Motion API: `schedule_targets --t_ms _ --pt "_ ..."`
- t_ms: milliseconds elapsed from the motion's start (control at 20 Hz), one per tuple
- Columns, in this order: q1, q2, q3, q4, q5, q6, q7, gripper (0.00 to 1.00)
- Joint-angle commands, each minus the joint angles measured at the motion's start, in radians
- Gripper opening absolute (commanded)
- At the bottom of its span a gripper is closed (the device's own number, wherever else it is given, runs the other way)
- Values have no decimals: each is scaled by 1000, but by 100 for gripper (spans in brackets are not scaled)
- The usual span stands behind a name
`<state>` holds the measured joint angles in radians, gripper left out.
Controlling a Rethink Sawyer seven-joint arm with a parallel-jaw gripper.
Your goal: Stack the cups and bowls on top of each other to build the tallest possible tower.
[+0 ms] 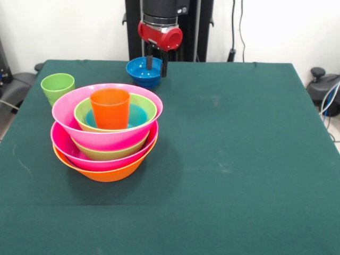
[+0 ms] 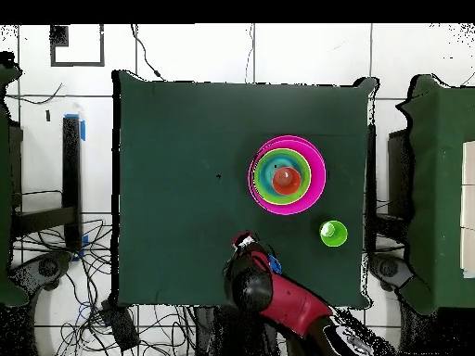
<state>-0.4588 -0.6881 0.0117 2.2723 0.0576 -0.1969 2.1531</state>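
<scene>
While upright, the pincer (image 1: 157, 62) is above the blue bowl's (image 1: 140, 71) rim.

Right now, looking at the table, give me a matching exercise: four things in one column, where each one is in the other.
Things:
1. orange cup
2. light green cup
3. small blue bowl
4. orange bowl

Places:
A. at the bottom of the tower
B. under the robot's hand
C. alone on the cloth beside the tower
D. upright at the top of the tower

Pairs: 1-D, 2-C, 3-B, 4-A
</scene>
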Motion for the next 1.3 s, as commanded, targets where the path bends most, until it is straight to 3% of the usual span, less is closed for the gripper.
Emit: schedule_targets --t_ms 50,700,1300 --pt "12 85 26 25 10 59 155 100" --pt "42 236 3 -34 28 -33 187 100" --pt "35 316 -13 -89 22 -52 169 100"
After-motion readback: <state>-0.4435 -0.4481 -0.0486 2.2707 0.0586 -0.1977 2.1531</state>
